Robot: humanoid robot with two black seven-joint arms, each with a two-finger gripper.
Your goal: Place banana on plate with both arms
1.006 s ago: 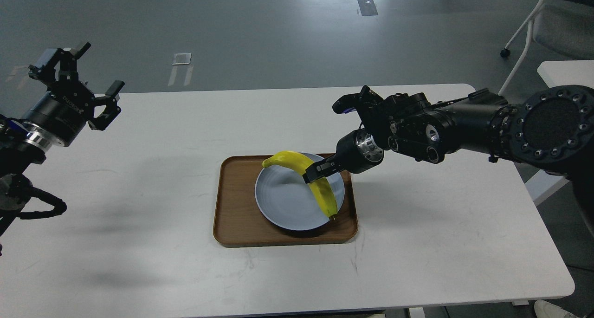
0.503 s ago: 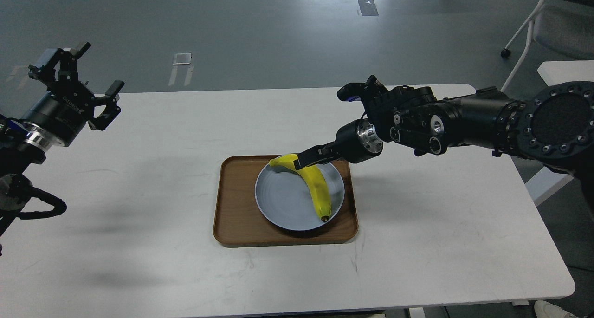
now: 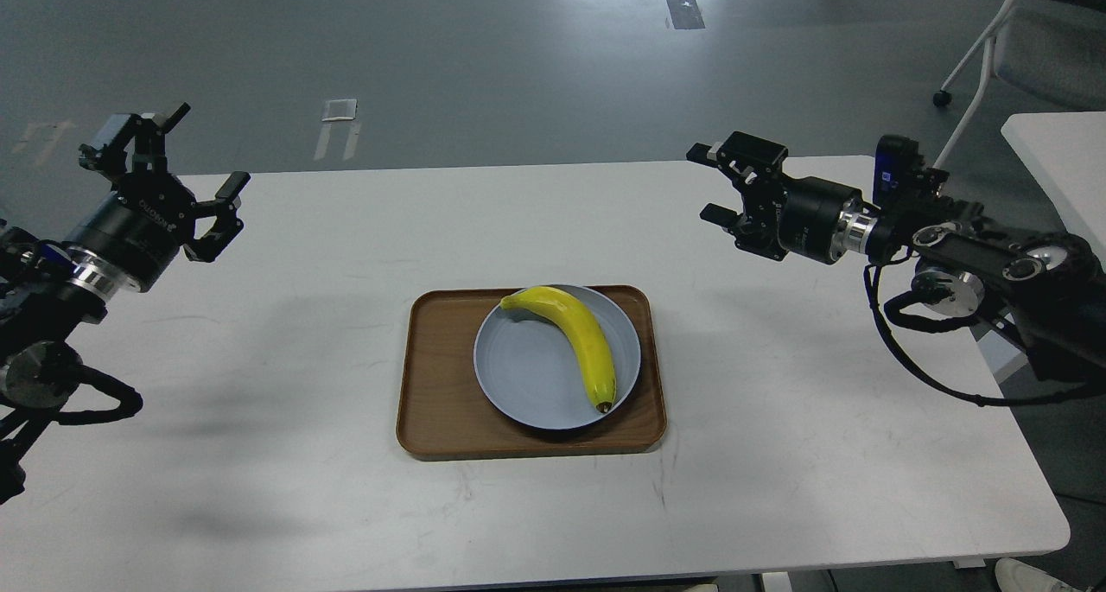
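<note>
The yellow banana (image 3: 573, 333) lies on the pale blue-grey plate (image 3: 527, 376), curving from the plate's far edge to its right front edge, dark tip toward me. My right gripper (image 3: 713, 184) is open and empty, held above the table's far right, well clear of the plate. My left gripper (image 3: 203, 181) is open and empty above the table's far left edge.
The plate sits on a brown wooden tray (image 3: 436, 402) in the middle of the white table (image 3: 259, 454). A chair (image 3: 1028, 47) and part of another white table (image 3: 1058, 138) stand at the far right.
My right gripper let go of the banana, which now rests on the plate, and drew back up and to the right. My left gripper shifted slightly right and down.
</note>
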